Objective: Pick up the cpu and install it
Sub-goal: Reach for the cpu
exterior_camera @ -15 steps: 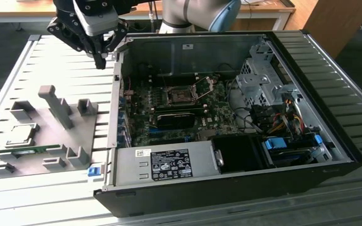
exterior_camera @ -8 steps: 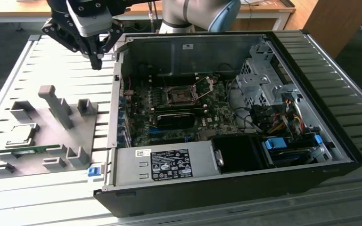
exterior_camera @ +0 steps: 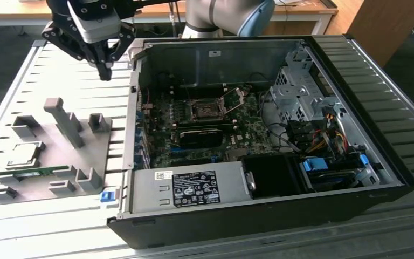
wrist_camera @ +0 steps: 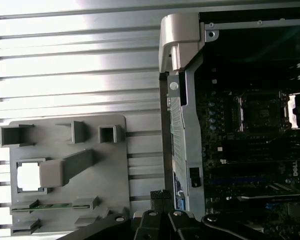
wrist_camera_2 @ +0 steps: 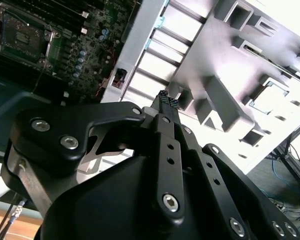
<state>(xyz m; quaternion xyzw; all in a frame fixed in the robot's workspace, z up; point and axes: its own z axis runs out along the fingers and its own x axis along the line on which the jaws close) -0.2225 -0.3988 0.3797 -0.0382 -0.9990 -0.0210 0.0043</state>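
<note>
The end effector (exterior_camera: 105,73) has its two fingers pressed together with nothing between them, as the meeting tips show in both wrist views (wrist_camera_2: 168,100) (wrist_camera: 161,196). It carries nothing and touches nothing. It hangs in the air above the desk (exterior_camera: 27,86), just outside the computer case (exterior_camera: 264,216), close to the case's side wall and one of its corners.

The cpu (exterior_camera: 21,154) has not been picked up. It lies flat in a square pocket of the grey holder plate (exterior_camera: 103,154), which rests on the desk beside the case, and the cpu is at the part of the plate far from the case wall. The first wrist view shows it as a bright square (wrist_camera: 29,176). The pocket's low walls probably keep the chip from sliding, so it sits face up in a set spot where fingers can reach its edges. The memory stick (exterior_camera: 38,174) lies in a slot just beside it, on the same side of the plate, away from the case. A tall post (exterior_camera: 64,121) stands on the plate between the cpu and the case.

The case lies on its side with the panel off, so the motherboard (exterior_camera: 192,140) faces upward and can be reached from above. Near the middle of the board, well inside the case, the socket (exterior_camera: 208,111) is bare, and its hinged frame (exterior_camera: 237,96) appears to be swung up, leaving the seat open to receive the chip.
</note>
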